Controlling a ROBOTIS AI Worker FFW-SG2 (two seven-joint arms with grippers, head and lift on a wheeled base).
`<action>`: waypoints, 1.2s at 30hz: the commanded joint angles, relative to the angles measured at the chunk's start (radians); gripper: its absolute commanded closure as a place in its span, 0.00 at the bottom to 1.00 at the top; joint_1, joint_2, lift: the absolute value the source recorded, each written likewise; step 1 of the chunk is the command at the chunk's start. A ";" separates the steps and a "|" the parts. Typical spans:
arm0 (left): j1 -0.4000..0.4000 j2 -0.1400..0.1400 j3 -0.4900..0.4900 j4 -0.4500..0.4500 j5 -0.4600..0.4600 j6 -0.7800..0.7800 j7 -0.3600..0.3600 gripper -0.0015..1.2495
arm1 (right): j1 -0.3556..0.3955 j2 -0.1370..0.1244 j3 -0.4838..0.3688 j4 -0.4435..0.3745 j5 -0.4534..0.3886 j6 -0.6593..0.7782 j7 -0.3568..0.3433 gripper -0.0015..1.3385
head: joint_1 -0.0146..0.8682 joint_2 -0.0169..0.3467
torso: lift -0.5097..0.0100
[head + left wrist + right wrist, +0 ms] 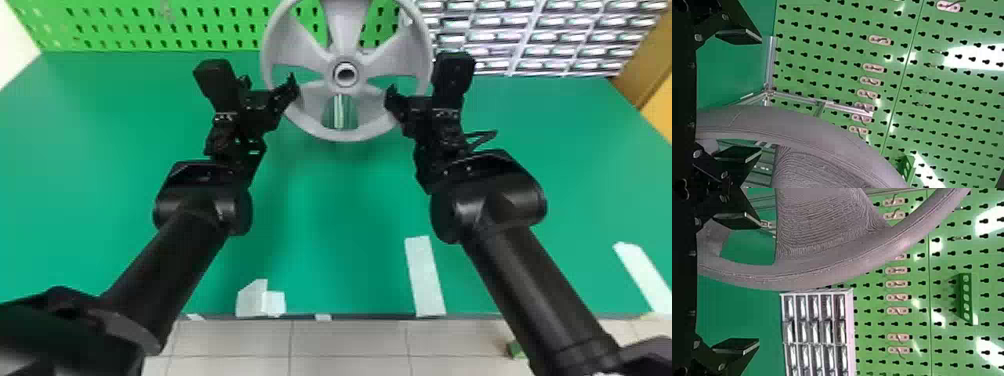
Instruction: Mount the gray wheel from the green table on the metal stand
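Gray wheel appeared mounted on the metal stand, left gripper and right gripper spread apart around its rim, withdrawal probably remaining.

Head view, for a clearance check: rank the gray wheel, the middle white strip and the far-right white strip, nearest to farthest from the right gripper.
1. Gray wheel, close by on its left.
2. Middle white strip, nearer the robot.
3. Far-right white strip, off to the right.
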 commanded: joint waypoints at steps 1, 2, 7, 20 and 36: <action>0.000 -0.001 -0.001 0.000 0.000 -0.004 -0.004 0.18 | 0.000 0.000 0.000 0.000 0.001 -0.001 0.000 0.09 | 1.00 0.19 | 0.79; 0.000 -0.002 -0.001 0.000 0.000 -0.004 -0.004 0.18 | 0.000 0.000 0.000 0.000 0.001 -0.001 0.000 0.09 | 1.00 0.19 | 0.79; 0.003 -0.001 0.004 0.000 0.000 -0.006 -0.005 0.17 | 0.000 0.000 -0.001 0.000 -0.001 -0.004 0.000 0.08 | 1.00 0.19 | 0.79; 0.072 0.003 0.053 -0.116 -0.061 0.026 -0.002 0.17 | 0.035 -0.005 -0.004 -0.052 -0.005 -0.022 0.000 0.07 | 1.00 0.19 | 0.79; 0.189 0.018 0.099 -0.308 -0.091 0.080 -0.002 0.17 | 0.083 -0.017 0.005 -0.110 -0.008 -0.034 0.005 0.07 | 1.00 0.19 | 0.79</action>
